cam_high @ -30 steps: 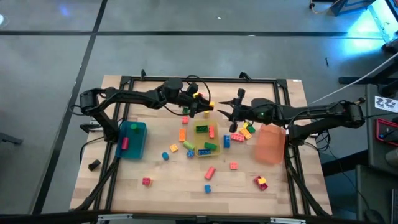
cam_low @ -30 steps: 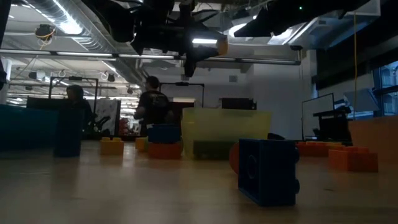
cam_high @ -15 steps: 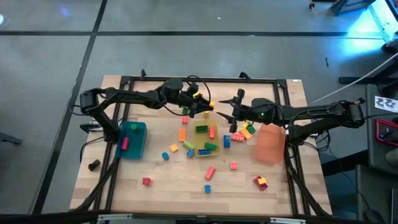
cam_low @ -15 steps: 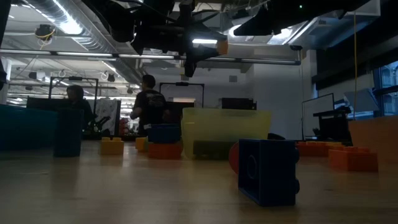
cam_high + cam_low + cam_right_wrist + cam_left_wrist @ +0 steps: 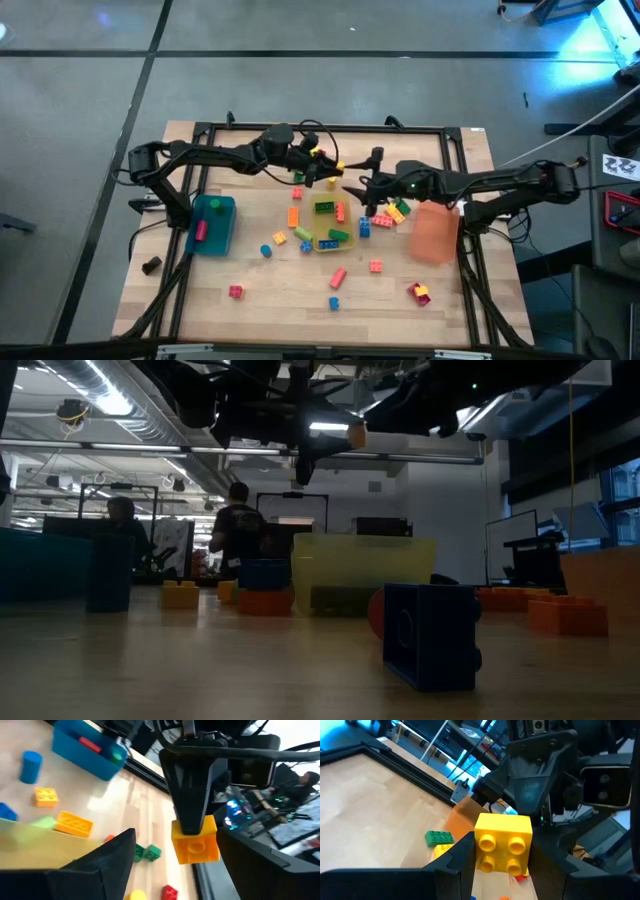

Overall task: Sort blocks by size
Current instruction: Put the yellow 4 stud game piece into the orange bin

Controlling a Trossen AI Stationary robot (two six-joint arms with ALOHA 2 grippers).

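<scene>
A yellow four-stud block (image 5: pixel 502 842) hangs over the table's far middle, with my left gripper (image 5: pixel 331 171) shut on it. It also shows in the right wrist view as the yellow block (image 5: pixel 195 844) and in the low view as the yellow block (image 5: pixel 355 433). My right gripper (image 5: pixel 362 186) faces it from the table's right. It stands open, with one finger (image 5: pixel 117 851) beside the block and apart from it. Several more blocks (image 5: pixel 385 212) lie loose on the wood. My left gripper pinches the yellow block by two opposite side walls (image 5: pixel 476 851) between its two fingers. The fingers come nearly level from the table's left. The block is lifted clear of the table, with its studded face turned back toward the left wrist.
A blue bin (image 5: pixel 212 228) stands at the left and a yellow bin (image 5: pixel 318 240) holding several blocks in the middle. An orange bin (image 5: pixel 436 234) stands at the right. Loose blocks dot the near half. A dark frame rims the table. People stand in the room behind.
My right gripper has rolled a little at the wrist and edged toward the yellow block. My left gripper has kept the block still in the air.
</scene>
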